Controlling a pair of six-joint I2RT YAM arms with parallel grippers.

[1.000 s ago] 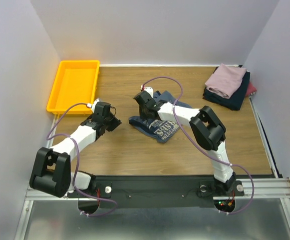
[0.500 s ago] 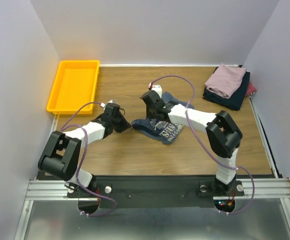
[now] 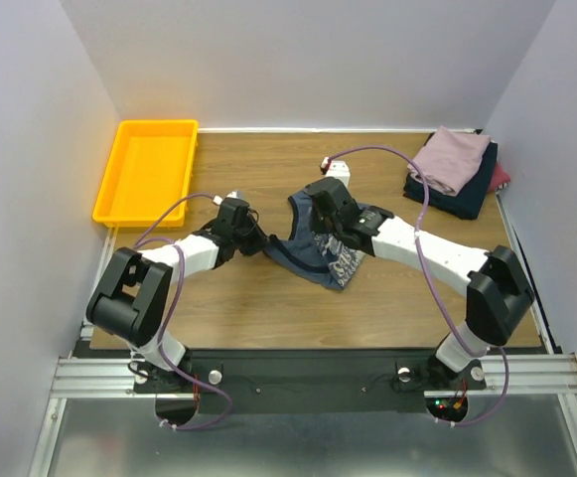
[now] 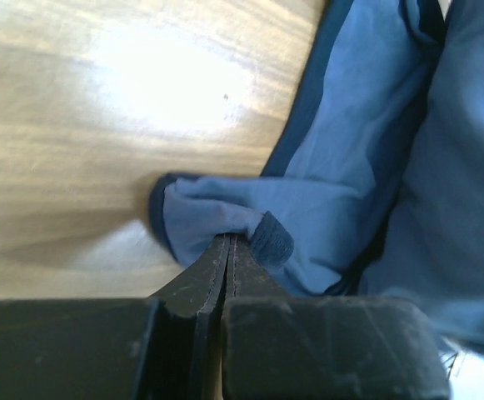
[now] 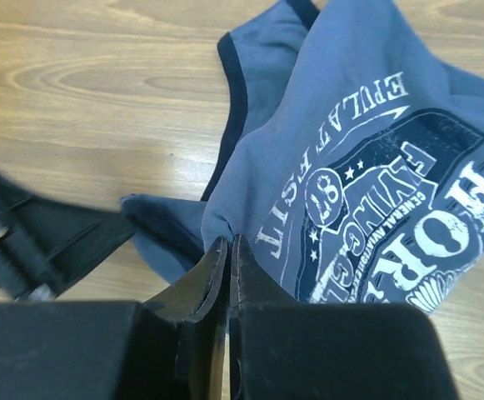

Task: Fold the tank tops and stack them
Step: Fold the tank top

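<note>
The slate-blue tank top [image 3: 320,254] lies crumpled mid-table, its pale lettering face up [image 5: 375,192]. My left gripper [image 3: 255,241] is shut on its left corner, a fold of blue cloth with dark trim [image 4: 225,218]. My right gripper [image 3: 323,221] is shut on a fold of the printed face [image 5: 225,225] and holds it raised well off the table. A mauve-pink tank top [image 3: 451,158] lies folded on a navy one [image 3: 460,195], with a maroon one [image 3: 501,177] peeking out, at the back right.
The yellow plastic tray [image 3: 147,169] sits at the back left. White walls close in the wooden table [image 3: 238,308] on three sides. The left arm's fingers [image 5: 25,242] show at the left of the right wrist view.
The left gripper moved right to the slate-blue top's left corner and closed on it. The right gripper closed on the cloth and rose, lifting part of the top.
</note>
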